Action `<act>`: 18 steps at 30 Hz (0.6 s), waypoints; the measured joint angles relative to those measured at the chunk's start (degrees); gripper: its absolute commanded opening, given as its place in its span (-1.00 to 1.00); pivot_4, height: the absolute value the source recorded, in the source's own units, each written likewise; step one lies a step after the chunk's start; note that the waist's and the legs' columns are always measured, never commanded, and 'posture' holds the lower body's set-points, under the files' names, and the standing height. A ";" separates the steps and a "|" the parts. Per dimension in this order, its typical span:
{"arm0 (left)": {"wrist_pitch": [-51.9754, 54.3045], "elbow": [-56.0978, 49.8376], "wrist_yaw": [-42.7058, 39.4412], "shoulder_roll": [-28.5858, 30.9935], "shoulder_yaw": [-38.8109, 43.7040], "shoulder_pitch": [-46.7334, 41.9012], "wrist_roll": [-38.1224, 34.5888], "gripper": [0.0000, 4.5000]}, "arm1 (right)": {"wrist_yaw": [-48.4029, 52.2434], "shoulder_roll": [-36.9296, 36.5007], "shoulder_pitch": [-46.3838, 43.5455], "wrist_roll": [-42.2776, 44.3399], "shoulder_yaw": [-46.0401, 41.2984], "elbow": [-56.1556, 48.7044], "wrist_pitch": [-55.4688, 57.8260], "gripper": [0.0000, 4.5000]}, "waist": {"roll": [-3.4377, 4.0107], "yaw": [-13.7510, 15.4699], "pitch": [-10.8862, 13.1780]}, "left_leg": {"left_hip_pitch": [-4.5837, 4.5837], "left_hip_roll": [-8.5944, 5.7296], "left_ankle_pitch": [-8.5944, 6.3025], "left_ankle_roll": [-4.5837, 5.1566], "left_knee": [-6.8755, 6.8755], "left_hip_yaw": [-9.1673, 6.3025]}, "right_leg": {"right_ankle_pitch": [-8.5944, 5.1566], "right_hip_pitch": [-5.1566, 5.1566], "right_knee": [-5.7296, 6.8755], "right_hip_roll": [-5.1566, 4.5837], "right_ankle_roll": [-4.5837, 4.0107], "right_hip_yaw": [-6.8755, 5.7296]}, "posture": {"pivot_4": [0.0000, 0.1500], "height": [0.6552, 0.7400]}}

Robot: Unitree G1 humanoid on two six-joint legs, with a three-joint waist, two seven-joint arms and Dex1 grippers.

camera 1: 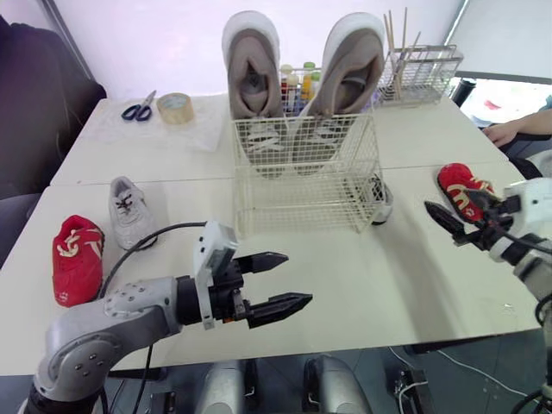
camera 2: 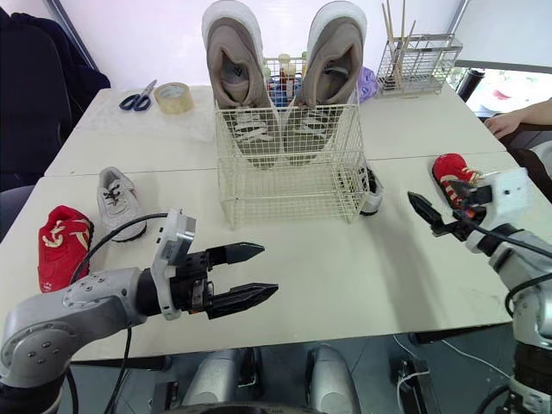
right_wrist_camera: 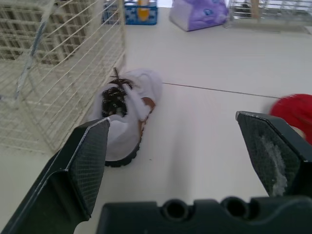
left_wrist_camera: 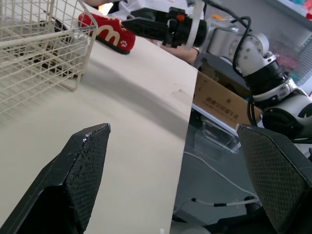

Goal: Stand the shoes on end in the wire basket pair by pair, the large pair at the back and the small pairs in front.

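A white wire basket [camera 1: 306,185] stands mid-table with two large beige shoes [camera 1: 252,65] [camera 1: 349,65] on end at its back. On the table's left lie a small red shoe [camera 1: 76,259] and a small grey-white shoe [camera 1: 129,211]. A small white shoe with black laces [right_wrist_camera: 124,114] lies against the basket's right side. Another small red shoe [camera 1: 461,191] lies at the right. My left gripper [camera 1: 298,279] hovers open and empty over the front of the table. My right gripper [right_wrist_camera: 171,119] is open and empty beside the right red shoe, pointing toward the laced white shoe.
Scissors [camera 1: 138,109] and a tape roll [camera 1: 175,107] lie at the back left. A wire rack with sticks [camera 1: 420,73] stands back right, with bottles [camera 1: 297,82] behind the basket. A person's hand [camera 1: 509,131] rests at the far right edge.
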 measured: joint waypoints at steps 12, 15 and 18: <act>-2.35 0.42 1.72 2.92 0.35 0.13 1.05 0.92 | -2.15 8.48 0.28 -7.48 9.92 7.36 -10.72 1.00 | 0.02 0.29 0.01 | -0.07 -0.01 -0.01 0.00 -0.05 0.01 | -0.01 -0.09 -0.04 -0.06 -0.02 0.11 | 1.00 1.00; -2.57 0.41 3.14 2.90 0.23 -0.50 1.12 0.92 | -3.42 9.86 -1.74 -9.61 11.15 11.70 -13.87 1.00 | 0.02 0.19 0.01 | -0.07 0.00 -0.01 0.00 -0.06 0.01 | -0.01 -0.12 -0.05 -0.07 -0.02 0.13 | 1.00 1.00; -2.75 0.44 3.65 2.97 0.20 -0.95 1.25 0.92 | -4.21 10.84 -3.53 -11.36 12.67 15.80 -16.87 1.00 | 0.02 0.17 0.02 | -0.08 0.00 -0.01 0.00 -0.10 0.01 | -0.01 -0.14 -0.07 -0.06 -0.03 0.13 | 1.00 1.00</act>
